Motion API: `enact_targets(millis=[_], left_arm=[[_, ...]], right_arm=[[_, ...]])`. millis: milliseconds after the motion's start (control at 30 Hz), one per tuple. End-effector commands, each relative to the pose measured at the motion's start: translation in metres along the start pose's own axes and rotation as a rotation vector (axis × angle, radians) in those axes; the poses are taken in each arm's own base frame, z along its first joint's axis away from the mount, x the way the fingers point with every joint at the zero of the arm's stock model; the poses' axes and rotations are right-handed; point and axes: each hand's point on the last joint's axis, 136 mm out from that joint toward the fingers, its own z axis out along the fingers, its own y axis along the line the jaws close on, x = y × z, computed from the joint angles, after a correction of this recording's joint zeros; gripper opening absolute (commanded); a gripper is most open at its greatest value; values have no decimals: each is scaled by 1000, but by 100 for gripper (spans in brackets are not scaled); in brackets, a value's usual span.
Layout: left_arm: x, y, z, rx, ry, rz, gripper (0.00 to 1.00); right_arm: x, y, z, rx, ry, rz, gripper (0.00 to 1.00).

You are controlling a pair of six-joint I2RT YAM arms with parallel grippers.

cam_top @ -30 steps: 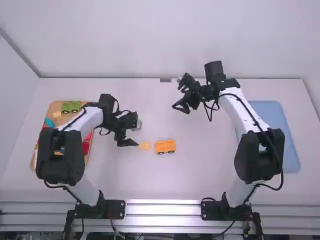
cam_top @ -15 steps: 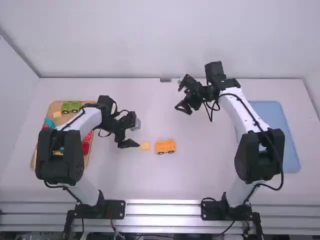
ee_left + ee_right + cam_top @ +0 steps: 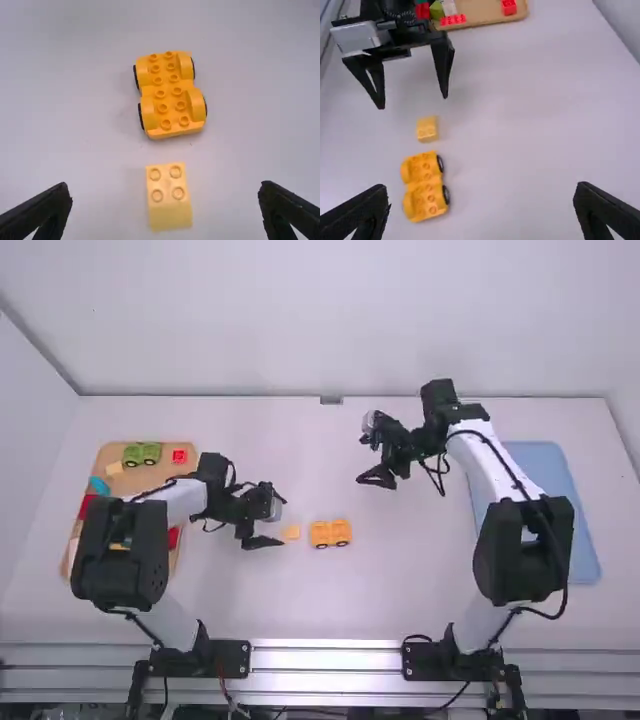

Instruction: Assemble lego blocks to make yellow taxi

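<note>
Both pairs of jaws wide and empty, the black left gripper point(image 3: 413, 102) faces the pale-yellow plastic block point(image 3: 169, 200), likely for stacking on the orange wheeled base point(image 3: 169, 95).

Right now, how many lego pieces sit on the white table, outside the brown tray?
2: the yellow block near the left gripper and the orange wheeled base just right of it. The left arm may hide others.

smooth plastic car base point(image 3: 168, 95), plastic yellow block point(image 3: 170, 215), matt white table point(image 3: 255, 120)
</note>
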Motion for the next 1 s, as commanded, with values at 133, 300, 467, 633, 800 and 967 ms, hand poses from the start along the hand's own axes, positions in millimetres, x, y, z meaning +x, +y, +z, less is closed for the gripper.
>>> enact_targets(millis=[133, 300, 467, 633, 800, 967], left_arm=[[-7, 0, 9, -36, -123, -149, 99], [8, 0, 18, -35, -109, -223, 99], [18, -7, 27, -4, -120, -210, 99], [30, -10, 36, 12, -119, -200, 99], [39, -9, 41, 3, -108, -197, 99], [48, -9, 44, -1, -75, -201, 99]], right_arm=[[20, 19, 25, -49, -49, 13, 98], [24, 28, 30, -73, -86, 29, 99], [30, 36, 32, -91, -93, 25, 99], [36, 45, 36, -111, -104, -10, 98], [39, 46, 39, -105, -125, -11, 99], [40, 46, 42, -101, -129, -27, 99]])
